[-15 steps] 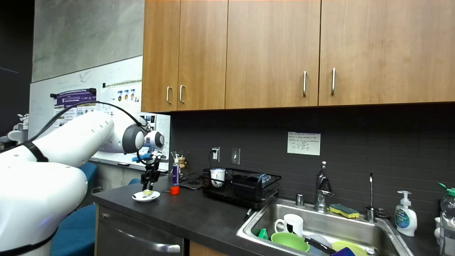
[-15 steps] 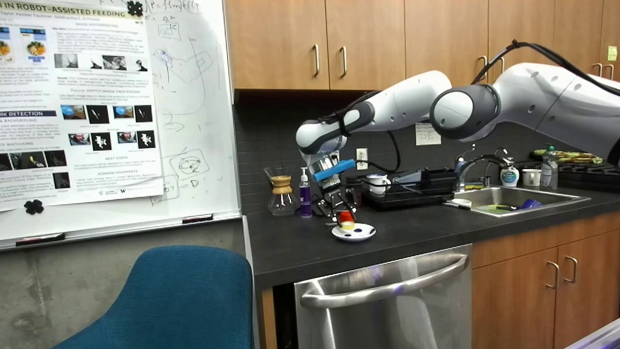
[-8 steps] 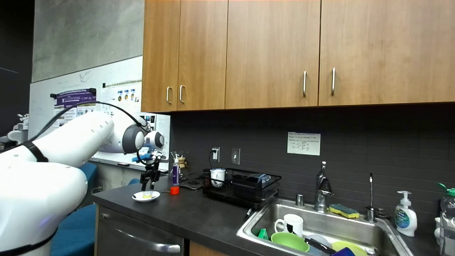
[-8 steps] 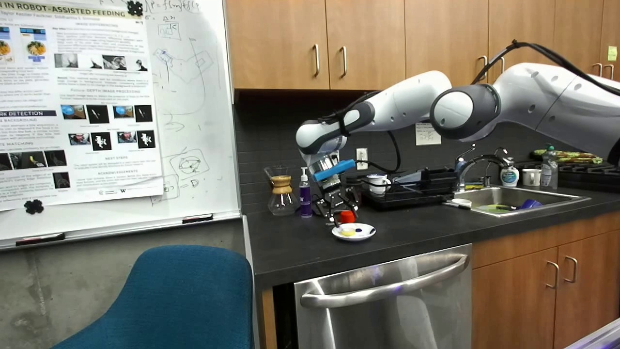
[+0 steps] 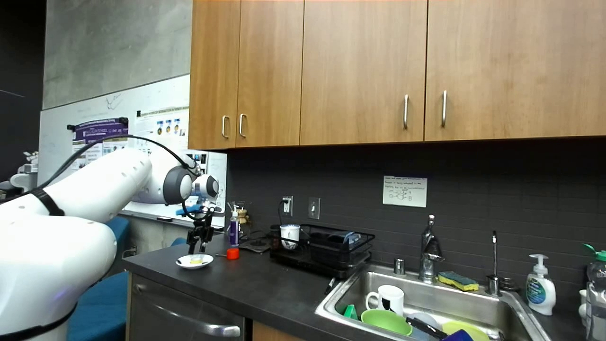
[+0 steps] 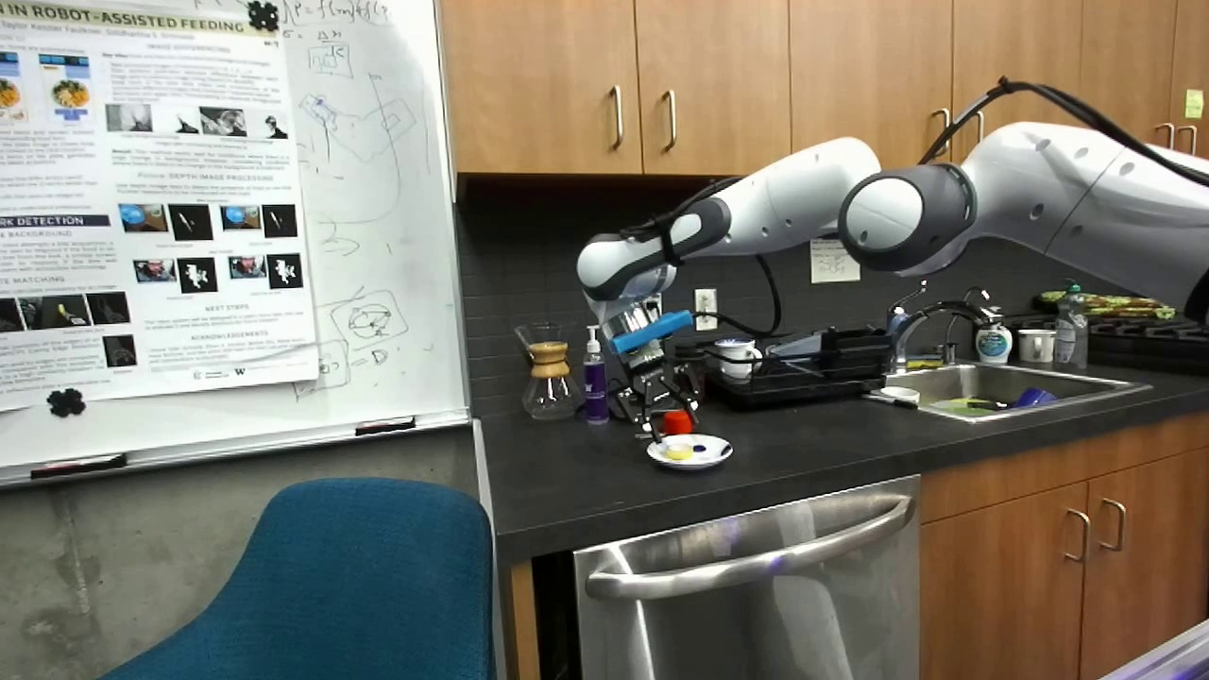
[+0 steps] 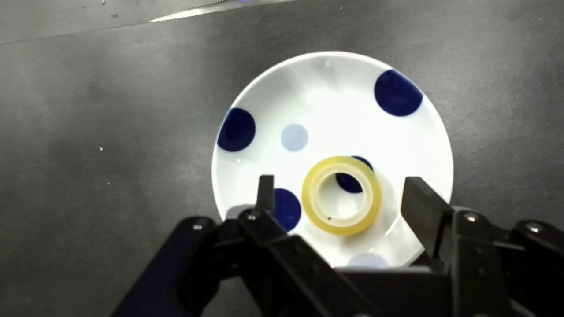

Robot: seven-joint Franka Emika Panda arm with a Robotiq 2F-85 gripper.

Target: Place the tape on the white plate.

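The tape (image 7: 372,196), a small yellowish-cream roll, lies flat on the white plate (image 7: 326,105), off its centre. The plate is round with dark and pale blue dots. In both exterior views the tape (image 5: 196,260) (image 6: 678,452) sits on the plate (image 5: 184,264) (image 6: 706,457). My gripper (image 7: 341,193) is open and empty. Its fingers stand apart on either side of the tape without touching it. In both exterior views the gripper (image 5: 197,250) (image 6: 675,428) points down just above the plate. The black fingers hide part of the plate's rim in the wrist view.
A red item (image 5: 232,254) stands on the counter (image 5: 265,284) beside the plate. A purple bottle (image 6: 595,382) and a glass coffee maker (image 6: 551,382) stand behind. A black dish rack (image 5: 322,251) and a sink (image 5: 331,308) with dishes are farther along. The counter's front edge is near the plate.
One second ago the tape was between the fingers at the plate. The fingers have since opened wider and the tape lies flat on the plate. The arm has hardly moved.
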